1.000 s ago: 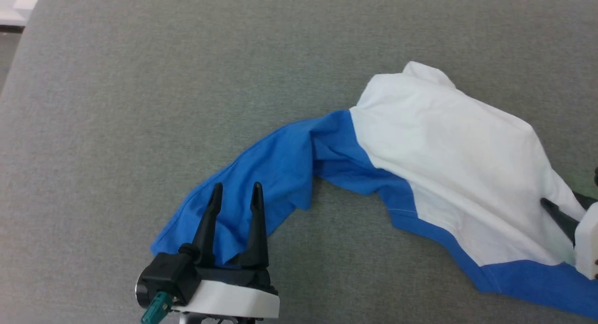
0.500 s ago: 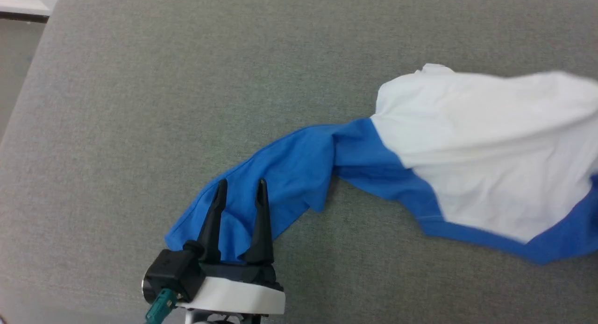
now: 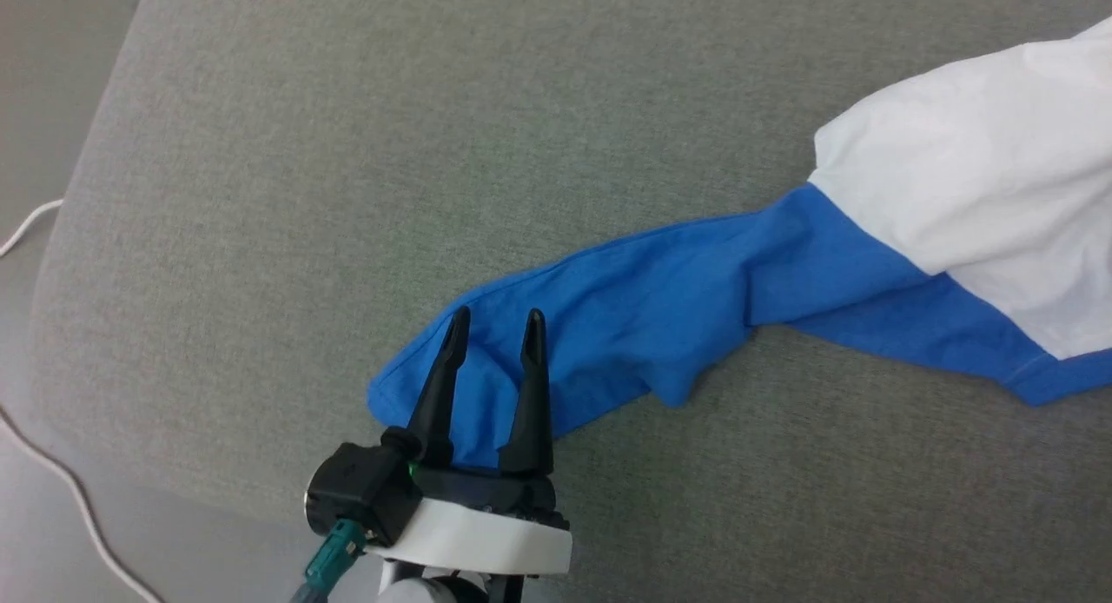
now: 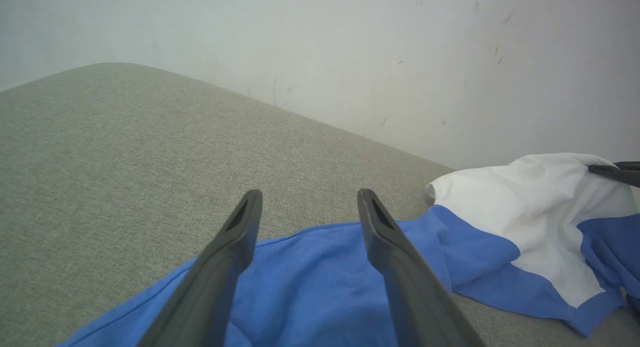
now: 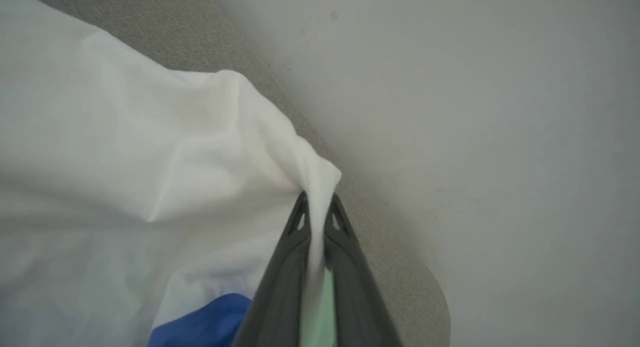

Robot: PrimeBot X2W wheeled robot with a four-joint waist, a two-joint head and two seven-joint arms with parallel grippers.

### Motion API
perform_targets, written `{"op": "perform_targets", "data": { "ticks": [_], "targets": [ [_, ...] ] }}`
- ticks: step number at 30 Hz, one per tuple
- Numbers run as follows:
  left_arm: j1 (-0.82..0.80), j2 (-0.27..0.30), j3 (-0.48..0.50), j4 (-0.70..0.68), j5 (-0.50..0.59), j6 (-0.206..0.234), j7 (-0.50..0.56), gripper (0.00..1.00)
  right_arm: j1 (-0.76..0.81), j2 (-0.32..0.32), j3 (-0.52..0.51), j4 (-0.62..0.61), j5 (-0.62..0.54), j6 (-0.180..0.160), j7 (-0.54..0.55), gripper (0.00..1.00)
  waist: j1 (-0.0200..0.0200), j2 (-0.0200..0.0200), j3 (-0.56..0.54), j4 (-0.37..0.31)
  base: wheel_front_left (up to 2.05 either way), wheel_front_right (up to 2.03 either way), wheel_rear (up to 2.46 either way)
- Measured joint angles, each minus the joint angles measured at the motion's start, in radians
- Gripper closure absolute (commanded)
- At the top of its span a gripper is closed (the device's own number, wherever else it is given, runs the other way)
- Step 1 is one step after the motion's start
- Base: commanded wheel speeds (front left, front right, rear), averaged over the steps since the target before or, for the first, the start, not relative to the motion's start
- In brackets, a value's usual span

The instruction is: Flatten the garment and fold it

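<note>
Right wrist view: right gripper (image 5: 317, 199) pinches garment (image 5: 125, 137), apparently aloft.

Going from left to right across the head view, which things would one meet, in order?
white cable → left gripper, open over the blue end of the garment → the white panel of that cloth, at the right edge.
</note>
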Motion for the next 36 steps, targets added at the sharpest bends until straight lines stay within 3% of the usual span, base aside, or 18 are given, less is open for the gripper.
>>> {"op": "perform_targets", "data": {
  "ticks": [1, 2, 8, 15, 20, 24, 27, 30, 34, 36],
  "targets": [
    [-0.003, 0.000, -0.002, -0.003, 0.000, 0.000, 0.000, 0.00, -0.007, 0.006, 0.011, 0.021, -0.004, 0.000, -0.005, 0.51, 0.0000, 0.0000, 0.010, 0.008, 0.00, 0.00, 0.00],
    [-0.005, 0.000, -0.006, -0.005, 0.000, 0.002, 0.000, 0.00, -0.012, 0.013, 0.019, 0.042, -0.012, 0.000, -0.016, 0.00, 0.0000, 0.0000, 0.019, 0.014, 0.00, 0.00, 0.00],
    [-0.024, 0.000, -0.021, -0.006, -0.001, 0.019, 0.000, 0.00, -0.042, 0.072, 0.058, 0.132, -0.022, 0.000, -0.092, 0.00, 0.0001, 0.0000, 0.051, 0.024, 0.00, 0.00, 0.00],
    [-0.029, -0.002, 0.001, 0.028, 0.000, 0.016, 0.000, 0.00, -0.046, 0.145, 0.020, 0.138, 0.026, 0.000, -0.167, 0.00, -0.0002, 0.0000, 0.010, 0.001, 0.00, 0.00, 0.00],
    [-0.011, -0.001, 0.024, 0.048, 0.000, -0.003, 0.000, 0.00, 0.064, 0.226, -0.097, 0.057, 0.159, 0.000, -0.184, 0.00, -0.0003, 0.0000, -0.058, -0.027, 0.00, 0.00, 0.00],
    [0.025, 0.004, 0.040, 0.052, -0.002, -0.012, 0.000, 0.00, 0.258, 0.285, -0.317, -0.028, 0.132, 0.000, -0.269, 0.00, -0.0005, 0.0000, -0.121, -0.050, 0.00, 0.00, 0.00],
    [0.060, 0.013, 0.045, 0.052, -0.003, -0.019, 0.000, 0.00, 0.474, 0.411, -0.528, -0.119, 0.031, -0.001, -0.310, 0.00, -0.0006, 0.0000, -0.162, -0.067, 0.00, 0.00, 0.00],
    [0.092, 0.022, 0.049, 0.053, -0.011, -0.024, 0.000, 0.00, 0.717, 0.610, -0.691, -0.253, -0.079, -0.001, -0.307, 0.00, -0.0006, 0.0000, -0.196, -0.088, 0.00, 0.00, 0.00],
    [0.116, 0.035, 0.052, 0.053, -0.016, -0.027, 0.000, 0.00, 0.945, 0.857, -0.803, -0.425, -0.175, 0.000, -0.293, 0.00, -0.0005, 0.0000, -0.223, -0.124, 0.00, 0.00, 0.00],
    [0.126, 0.038, 0.054, 0.054, -0.018, -0.026, 0.000, 0.00, 0.998, 0.946, -0.828, -0.476, -0.206, 0.000, -0.279, 0.00, -0.0004, 0.0000, -0.232, -0.143, 0.00, 0.00, 0.00]
  ]
}}
